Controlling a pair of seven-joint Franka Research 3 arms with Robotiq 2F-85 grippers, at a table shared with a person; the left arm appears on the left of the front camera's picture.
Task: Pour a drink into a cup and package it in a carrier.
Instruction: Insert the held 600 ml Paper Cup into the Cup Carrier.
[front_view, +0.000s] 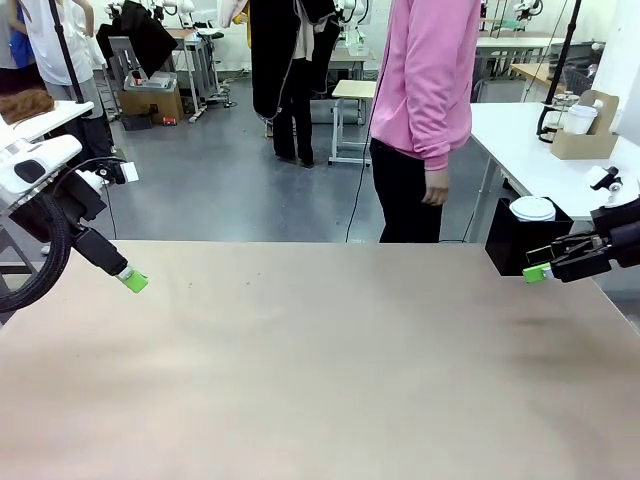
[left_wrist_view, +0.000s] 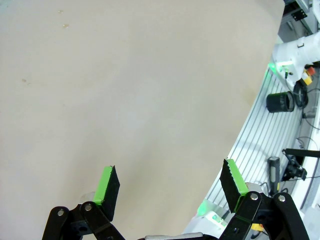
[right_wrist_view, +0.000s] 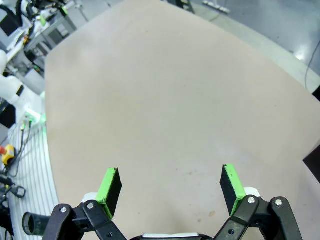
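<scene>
Both grippers — left (left_wrist_view: 170, 187), right (right_wrist_view: 171, 187) — hang spread and empty; reaching blind could topple the cup (front_view: 533, 209) on the black box (front_view: 510, 243).

A grey floor (front_view: 230, 180) stretches behind the beige table (front_view: 320, 370), with white tables (front_view: 530, 160) and a stool (front_view: 352, 95) beyond.

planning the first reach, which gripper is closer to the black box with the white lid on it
Right. The right gripper hangs open directly beside the black box at the table's far right corner. The left gripper, also open, is across the table at the left edge.
</scene>
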